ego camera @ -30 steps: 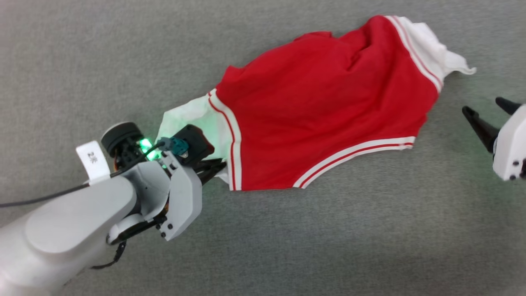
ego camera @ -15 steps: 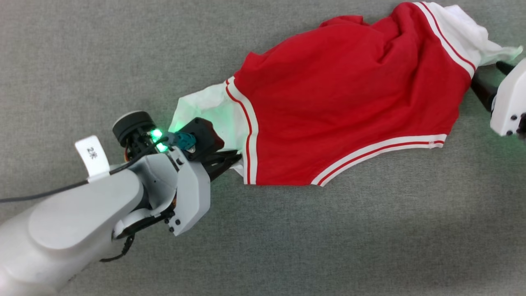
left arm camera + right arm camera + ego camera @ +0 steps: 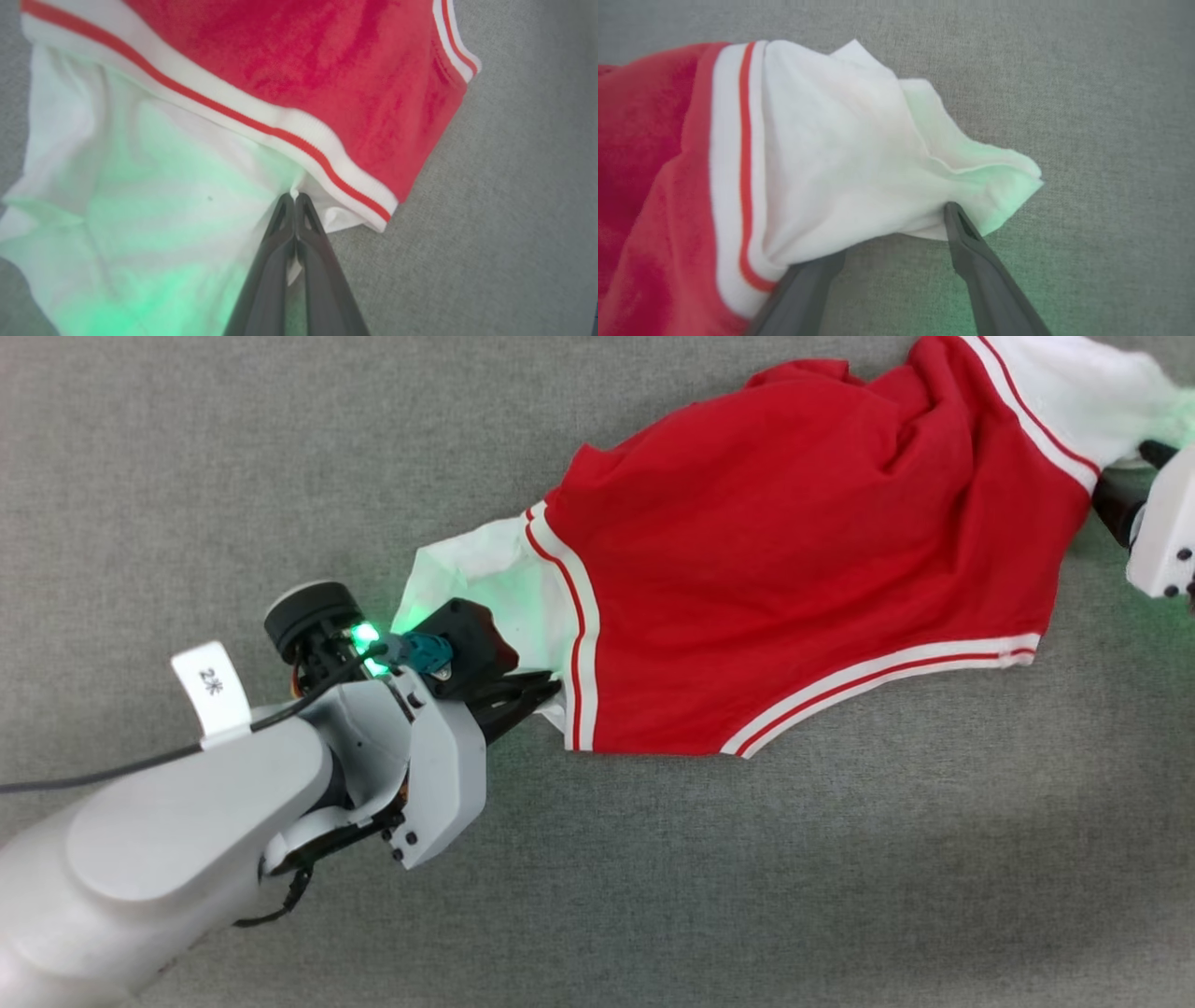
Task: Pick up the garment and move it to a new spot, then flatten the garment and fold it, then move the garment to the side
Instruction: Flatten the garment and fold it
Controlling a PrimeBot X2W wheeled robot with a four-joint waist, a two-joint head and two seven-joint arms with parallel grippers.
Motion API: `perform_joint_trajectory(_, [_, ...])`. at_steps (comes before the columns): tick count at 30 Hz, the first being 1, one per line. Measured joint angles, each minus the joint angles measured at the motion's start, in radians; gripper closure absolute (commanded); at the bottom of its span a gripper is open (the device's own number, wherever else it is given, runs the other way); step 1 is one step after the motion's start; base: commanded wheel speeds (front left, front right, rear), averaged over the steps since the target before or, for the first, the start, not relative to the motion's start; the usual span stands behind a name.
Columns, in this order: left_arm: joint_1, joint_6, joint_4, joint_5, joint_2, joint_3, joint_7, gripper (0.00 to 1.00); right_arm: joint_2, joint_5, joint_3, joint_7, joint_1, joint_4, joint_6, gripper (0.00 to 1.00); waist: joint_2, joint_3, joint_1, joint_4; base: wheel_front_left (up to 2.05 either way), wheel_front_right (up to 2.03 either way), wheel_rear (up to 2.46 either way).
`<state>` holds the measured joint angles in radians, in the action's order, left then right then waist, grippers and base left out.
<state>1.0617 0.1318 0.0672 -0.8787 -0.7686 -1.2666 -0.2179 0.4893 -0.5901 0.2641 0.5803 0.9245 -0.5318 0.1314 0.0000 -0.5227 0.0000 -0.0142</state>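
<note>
The garment (image 3: pixel 803 569), red with white sleeves and striped trim, lies rumpled and stretched slantwise across the grey surface. My left gripper (image 3: pixel 551 689) is shut on the lower edge of its left white sleeve (image 3: pixel 140 186); in the left wrist view the left gripper (image 3: pixel 295 198) pinches a small tuck of white cloth beside the garment's striped band (image 3: pixel 280 130). My right gripper (image 3: pixel 1125 476) stands open at the other sleeve (image 3: pixel 831 140). In the right wrist view the right gripper (image 3: pixel 892 233) has one fingertip under the sleeve's lower edge and the other touching it.
The grey fabric-like surface (image 3: pixel 747 896) spreads flat all around the garment. My pale left forearm (image 3: pixel 168 840) with a black cable and a white tag comes in from the lower left corner.
The garment and my left gripper have shifted right and slightly up in the head view. My right gripper, apart from the garment a second ago, now stands at the right sleeve.
</note>
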Motion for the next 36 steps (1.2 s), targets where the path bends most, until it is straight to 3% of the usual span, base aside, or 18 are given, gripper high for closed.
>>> perform_joint_trajectory(7, [0.010,0.000,-0.005,-0.003,0.008,0.001,0.005,1.00,-0.008,0.028,0.040,-0.015,0.066,-0.065,0.000,0.00,0.0000,-0.020,0.0000,0.010,0.00,0.00,0.00])
perform_joint_trajectory(8, [0.010,0.000,-0.004,-0.003,0.010,0.001,0.007,1.00,-0.007,0.032,0.044,-0.017,0.074,-0.074,0.000,0.07,0.0000,-0.022,0.0000,0.012,0.00,0.00,0.00])
perform_joint_trajectory(10, [0.010,0.000,-0.004,-0.003,0.013,0.002,0.009,1.00,-0.003,0.033,0.053,-0.023,0.084,-0.088,0.000,0.71,0.0000,-0.025,0.0000,0.017,0.00,0.00,0.00])
perform_joint_trajectory(12, [0.010,0.000,-0.002,-0.004,0.017,0.002,0.013,1.00,0.000,0.033,0.059,-0.031,0.093,-0.101,0.000,1.00,0.0000,-0.027,0.0000,0.022,0.00,0.00,0.00])
perform_joint_trajectory(20, [0.005,0.000,0.034,-0.061,0.023,-0.006,0.072,1.00,0.003,0.013,0.091,-0.083,0.097,-0.129,0.000,1.00,0.0000,-0.004,0.0000,0.024,0.00,0.00,0.00])
perform_joint_trajectory(26, [0.013,0.000,0.097,-0.222,0.008,-0.011,0.222,1.00,0.022,-0.023,0.092,-0.154,0.069,-0.100,0.000,1.00,0.0000,0.047,0.0000,0.022,0.00,0.00,0.00])
perform_joint_trajectory(31, [0.049,0.000,0.110,-0.401,-0.025,0.056,0.372,1.00,0.064,-0.072,0.060,-0.167,0.053,-0.041,0.000,1.00,0.0000,0.113,0.0000,0.023,0.00,0.00,0.00])
perform_joint_trajectory(36, [0.103,0.000,0.136,-0.515,-0.041,0.114,0.416,1.00,0.072,-0.077,0.000,-0.176,0.087,-0.016,0.000,1.00,0.0000,0.144,0.0000,0.033,0.00,0.00,0.00])
